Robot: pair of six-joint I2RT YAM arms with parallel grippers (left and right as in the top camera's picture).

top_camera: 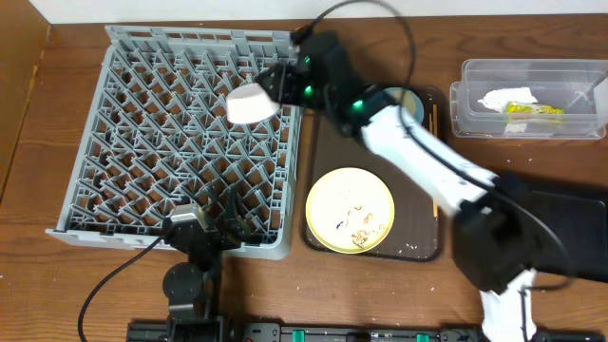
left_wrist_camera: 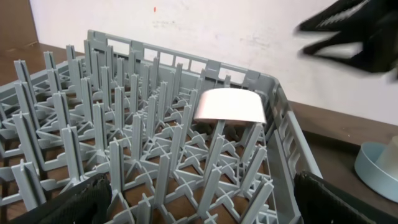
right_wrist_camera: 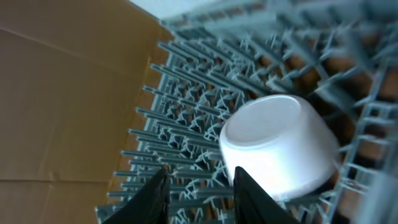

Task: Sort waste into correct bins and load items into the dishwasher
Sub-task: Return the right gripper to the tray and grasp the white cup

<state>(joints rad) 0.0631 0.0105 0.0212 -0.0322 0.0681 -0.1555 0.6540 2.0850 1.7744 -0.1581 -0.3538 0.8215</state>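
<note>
A pale white bowl [top_camera: 252, 104] sits upside down on the pegs near the right side of the grey dish rack [top_camera: 142, 114]. It also shows in the left wrist view [left_wrist_camera: 229, 106] and the right wrist view [right_wrist_camera: 277, 146]. My right gripper [top_camera: 282, 81] hovers just beside it, open and empty [right_wrist_camera: 199, 186]. My left gripper [top_camera: 204, 228] is open and empty over the rack's front edge [left_wrist_camera: 202, 205]. A yellow plate [top_camera: 350, 209] with pale crumbs [top_camera: 359, 225] lies on the brown tray [top_camera: 418, 249]. A light blue bowl [top_camera: 404, 98] is partly hidden by my right arm. The cup is partly in view, in the light blue bowl.
A clear tub [top_camera: 475, 100] at the back right holds the white napkin [top_camera: 503, 97] and the yellow-green wrapper [top_camera: 532, 110]. A flat black bin [top_camera: 570, 228] lies at the right. Thin chopsticks [top_camera: 434, 114] lie along the tray's right side. A white wall stands behind the rack.
</note>
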